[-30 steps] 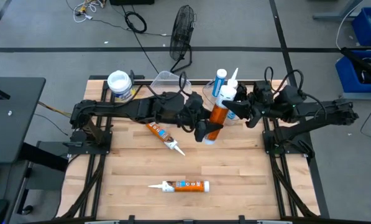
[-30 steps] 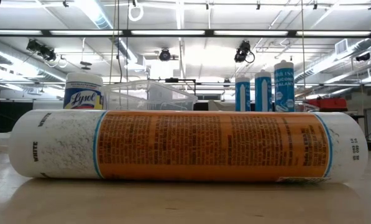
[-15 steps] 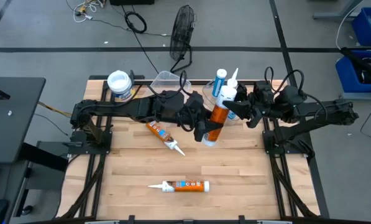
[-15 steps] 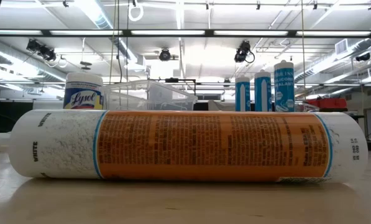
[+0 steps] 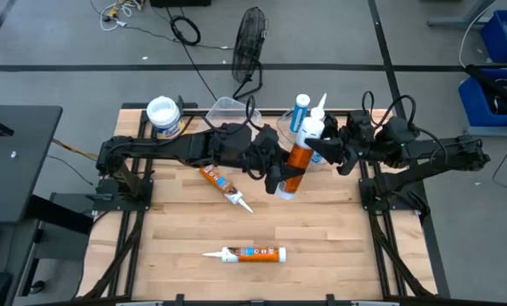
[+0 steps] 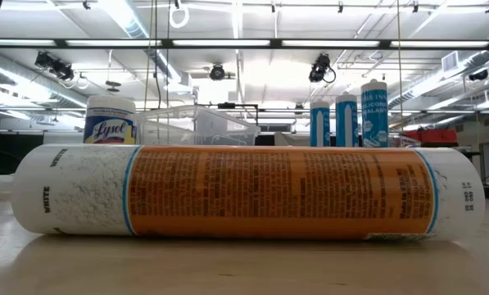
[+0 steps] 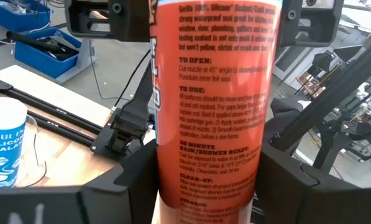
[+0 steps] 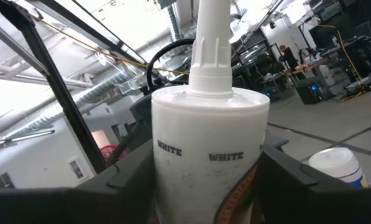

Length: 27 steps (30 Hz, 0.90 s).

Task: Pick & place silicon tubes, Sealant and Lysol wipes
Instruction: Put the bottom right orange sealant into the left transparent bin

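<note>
Both arms meet at the far middle of the wooden desk [image 5: 321, 229], sharing one upright orange sealant tube [image 5: 296, 158]. The left gripper [image 5: 278, 178] has its fingers closed around the lower part of this tube; in the left wrist view the orange label [image 7: 215, 99] fills the space between the two dark fingers [image 7: 120, 186], which press against its sides. The right gripper [image 5: 323, 150] has hold of the same tube at its white upper end; in the right wrist view the white shoulder with its nozzle [image 8: 210, 43] sits tight between that gripper's fingers [image 8: 129, 180].

Just beyond the held tube a clear container [image 5: 291, 127] holds blue-and-white silicone tubes [image 5: 301, 109] standing upright; the low view shows three of them [image 6: 346, 119] side by side. A second clear bin [image 5: 226, 109] stands to their left.

The Lysol wipes [image 5: 165, 116], a white canister with a white lid, stand upright at the desk's far left corner, well apart from both grippers.

Two more orange tubes lie flat on the desk: one [image 5: 224, 187] at an angle just in front of the left arm, and another [image 5: 251, 253] near the front edge, nozzle pointing left. The latter fills the low view [image 6: 244, 192]
</note>
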### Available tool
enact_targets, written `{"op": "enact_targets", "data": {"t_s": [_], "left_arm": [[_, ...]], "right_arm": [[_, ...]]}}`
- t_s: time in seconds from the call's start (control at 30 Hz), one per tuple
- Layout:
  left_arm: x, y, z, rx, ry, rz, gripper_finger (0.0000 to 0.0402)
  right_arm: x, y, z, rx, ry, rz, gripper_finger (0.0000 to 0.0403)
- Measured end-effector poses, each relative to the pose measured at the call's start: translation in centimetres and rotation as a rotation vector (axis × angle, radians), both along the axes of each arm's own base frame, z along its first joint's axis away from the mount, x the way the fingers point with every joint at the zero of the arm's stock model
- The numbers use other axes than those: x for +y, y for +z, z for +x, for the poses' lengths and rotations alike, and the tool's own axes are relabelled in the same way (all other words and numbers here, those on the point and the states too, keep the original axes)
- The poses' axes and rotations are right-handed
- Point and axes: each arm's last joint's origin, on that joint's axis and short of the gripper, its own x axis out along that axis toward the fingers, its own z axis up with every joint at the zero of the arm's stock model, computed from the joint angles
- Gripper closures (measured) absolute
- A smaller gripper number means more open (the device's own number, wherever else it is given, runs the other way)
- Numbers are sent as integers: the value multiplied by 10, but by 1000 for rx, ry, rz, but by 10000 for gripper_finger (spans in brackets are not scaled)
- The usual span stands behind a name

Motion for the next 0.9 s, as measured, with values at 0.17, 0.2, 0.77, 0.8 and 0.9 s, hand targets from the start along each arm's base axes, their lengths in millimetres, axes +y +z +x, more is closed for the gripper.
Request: {"op": "enact_targets", "data": {"t_s": [0.17,0.2,0.77,0.8,0.9], "left_arm": [[0,0,0,-1,4,29,187],[0,0,0,-1,4,33,187],[1,0,0,-6,22,87,189],[1,0,0,-6,22,87,189],[1,1,0,-15,22,99,189]], "right_arm": [[0,0,0,1,6,3,139],[0,0,0,1,6,2,138],[0,2,-1,-27,18,-7,131],[0,2,-1,-27,18,-7,130],[0,3,-1,-30,18,-7,126]]}}
